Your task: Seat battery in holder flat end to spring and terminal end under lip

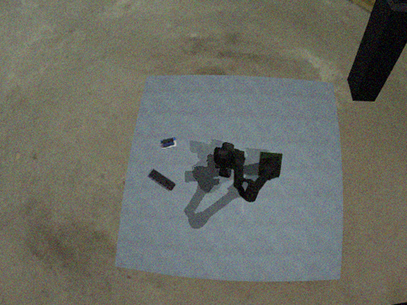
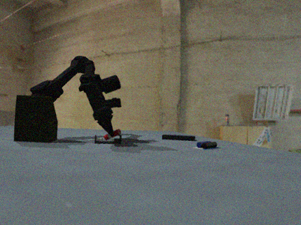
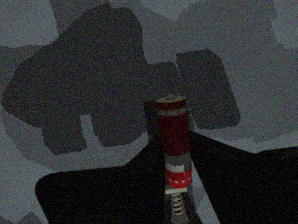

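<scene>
We see the gripper (image 2: 112,134) pinching the red battery (image 3: 173,131) low over the holder (image 2: 103,140) on the blue mat (image 1: 258,238). In the wrist view its banded end meets the spring (image 3: 176,203); we cannot tell whether it lies flat

My gripper (image 2: 112,134) w/ battery (image 3: 173,131) sits low over holder (image 2: 103,140). Black bar (image 1: 161,179) and blue block (image 1: 168,142) lie well apart; bare mat (image 1: 250,238) btwn.

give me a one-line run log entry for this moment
gripper: shut on red cylindrical battery | battery: low over flat dark holder, seating not confirmed | spring: visible at battery's near end | not released
</scene>
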Motion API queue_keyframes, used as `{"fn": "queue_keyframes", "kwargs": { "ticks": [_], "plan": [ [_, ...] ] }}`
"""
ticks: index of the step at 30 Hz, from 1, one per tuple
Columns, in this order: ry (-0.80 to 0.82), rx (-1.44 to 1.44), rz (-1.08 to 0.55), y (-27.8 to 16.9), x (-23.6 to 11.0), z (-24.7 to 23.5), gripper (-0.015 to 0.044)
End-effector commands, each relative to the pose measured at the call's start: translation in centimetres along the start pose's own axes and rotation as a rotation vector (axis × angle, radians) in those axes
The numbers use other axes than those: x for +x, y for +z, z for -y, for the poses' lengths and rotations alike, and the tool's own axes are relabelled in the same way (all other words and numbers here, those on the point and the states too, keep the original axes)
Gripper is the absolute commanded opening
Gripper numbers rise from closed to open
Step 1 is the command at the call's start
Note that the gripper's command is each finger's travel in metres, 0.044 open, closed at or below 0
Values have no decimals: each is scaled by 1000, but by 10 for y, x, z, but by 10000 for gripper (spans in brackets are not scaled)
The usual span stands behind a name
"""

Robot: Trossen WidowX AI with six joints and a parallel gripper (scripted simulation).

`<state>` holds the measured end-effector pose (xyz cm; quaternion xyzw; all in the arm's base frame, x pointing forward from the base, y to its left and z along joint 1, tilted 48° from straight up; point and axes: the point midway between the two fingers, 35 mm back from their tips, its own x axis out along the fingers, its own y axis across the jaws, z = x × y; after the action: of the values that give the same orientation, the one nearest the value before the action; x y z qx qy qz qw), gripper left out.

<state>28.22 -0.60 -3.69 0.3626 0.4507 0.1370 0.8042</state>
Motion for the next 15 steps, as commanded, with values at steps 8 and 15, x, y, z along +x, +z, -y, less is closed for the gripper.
{"fn": "queue_keyframes", "kwargs": {
  "ticks": [8, 15],
  "plan": [
    [-2, 6, 54, -4, -1, -3, 59],
    [0, 8, 61, -7, -1, -4, 59]
  ]
}}
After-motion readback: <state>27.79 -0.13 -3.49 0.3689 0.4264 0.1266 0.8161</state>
